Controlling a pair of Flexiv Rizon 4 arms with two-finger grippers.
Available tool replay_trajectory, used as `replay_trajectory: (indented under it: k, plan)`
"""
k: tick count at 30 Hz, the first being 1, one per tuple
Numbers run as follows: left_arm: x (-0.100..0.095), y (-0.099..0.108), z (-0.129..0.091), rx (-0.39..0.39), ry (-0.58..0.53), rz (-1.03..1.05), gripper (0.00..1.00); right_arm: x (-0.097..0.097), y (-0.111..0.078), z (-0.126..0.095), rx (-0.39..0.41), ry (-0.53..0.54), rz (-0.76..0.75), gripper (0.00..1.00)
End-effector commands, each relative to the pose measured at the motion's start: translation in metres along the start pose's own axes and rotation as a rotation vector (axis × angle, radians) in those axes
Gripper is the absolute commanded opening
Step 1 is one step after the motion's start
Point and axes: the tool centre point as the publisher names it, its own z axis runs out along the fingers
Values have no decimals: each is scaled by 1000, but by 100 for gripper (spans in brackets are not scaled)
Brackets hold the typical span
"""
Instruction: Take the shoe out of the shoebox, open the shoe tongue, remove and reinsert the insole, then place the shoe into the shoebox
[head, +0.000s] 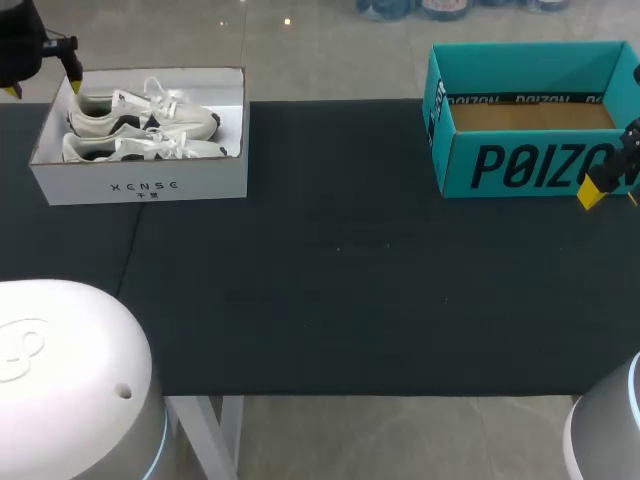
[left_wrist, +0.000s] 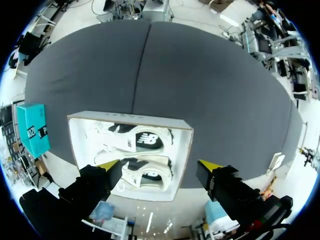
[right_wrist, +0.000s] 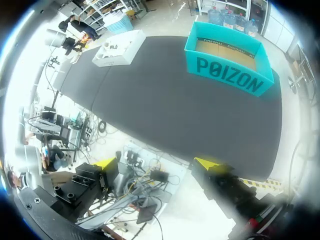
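dark cloth covers the table (head: 340, 280) from edge to edge, and the white shoebox (head: 140, 185) sits at its far left corner, lid off. two white shoes lie inside on their sides, one behind the other. the nearer shoe (head: 140, 148) and the farther shoe (head: 140, 112) both run lengthwise along the box, toes toward the table's middle. the left gripper (left_wrist: 159, 167) hangs over the box's far wall, fingers spread wide with nothing between them. its wrist view puts the farther shoe just ahead of it. that shoe's long axis runs along the line from fingertip to fingertip, not across it. so the wrist probably needs a quarter turn before the fingers can close over the shoe's width, though how high it hangs is hard to judge. the right gripper (right_wrist: 156, 164), also spread and empty, is by the front right corner of the empty teal box (head: 520, 165), well apart from the shoes. the left arm is plainly the nearer.
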Motion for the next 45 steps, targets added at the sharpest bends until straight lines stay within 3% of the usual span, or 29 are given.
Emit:
replay_trajectory:
  k: [1,14,21,30,38,45]
  plan:
    - [0,0,0,-1,1,1,100,0,2,0,5,0,1,100]
    - [0,-1,3,2,-16,4,100,0,2,0,5,0,1,100]
    - [5,4,33,49,1,-44,100,0,2,0,5,0,1,100]
    - [12,24,80,118,4,-67,100,0,2,0,5,0,1,100]
    - [10,43,121,162,51,-15,100,0,2,0,5,0,1,100]
    - [8,47,151,196,51,-22,100,0,2,0,5,0,1,100]
